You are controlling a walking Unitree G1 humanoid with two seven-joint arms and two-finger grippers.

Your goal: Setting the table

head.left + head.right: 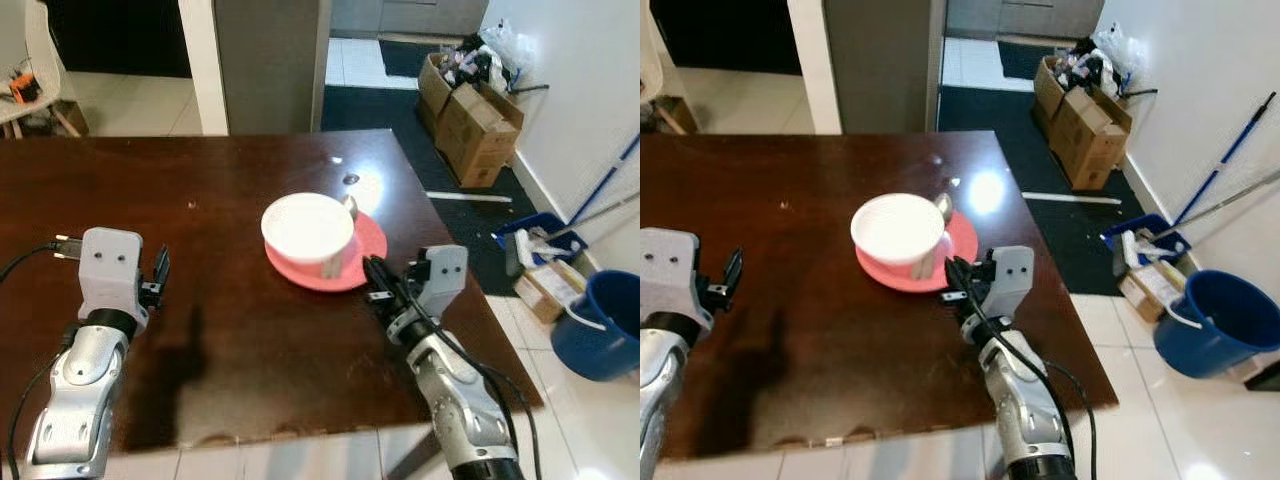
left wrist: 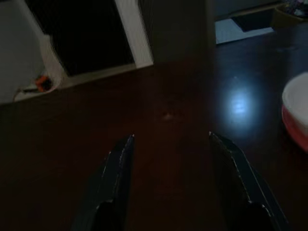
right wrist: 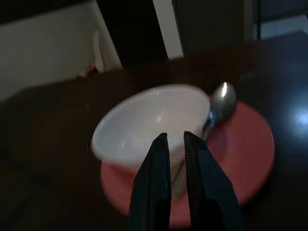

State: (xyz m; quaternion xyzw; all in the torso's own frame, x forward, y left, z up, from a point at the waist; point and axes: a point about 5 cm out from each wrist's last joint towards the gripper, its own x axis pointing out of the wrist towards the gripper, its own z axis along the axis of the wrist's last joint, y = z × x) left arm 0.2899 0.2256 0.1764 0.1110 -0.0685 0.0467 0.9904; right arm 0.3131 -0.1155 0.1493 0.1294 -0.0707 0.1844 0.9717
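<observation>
On the dark bench, a white bowl sits on a pink plate with a metal spoon beside it. The right hand, fingers nearly pressed together, points at the plate's near rim. The left hand hovers spread, well apart.

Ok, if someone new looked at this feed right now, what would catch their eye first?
Probably the white bowl sitting on the pink plate near the right side of the dark wooden table, with a metal spoon resting on the plate behind the bowl. Next, the right gripper hovers just at the plate's near edge, fingers close together, while the left gripper waits open over bare tabletop. Off to the right, cardboard boxes and a blue bucket clutter the floor.
</observation>
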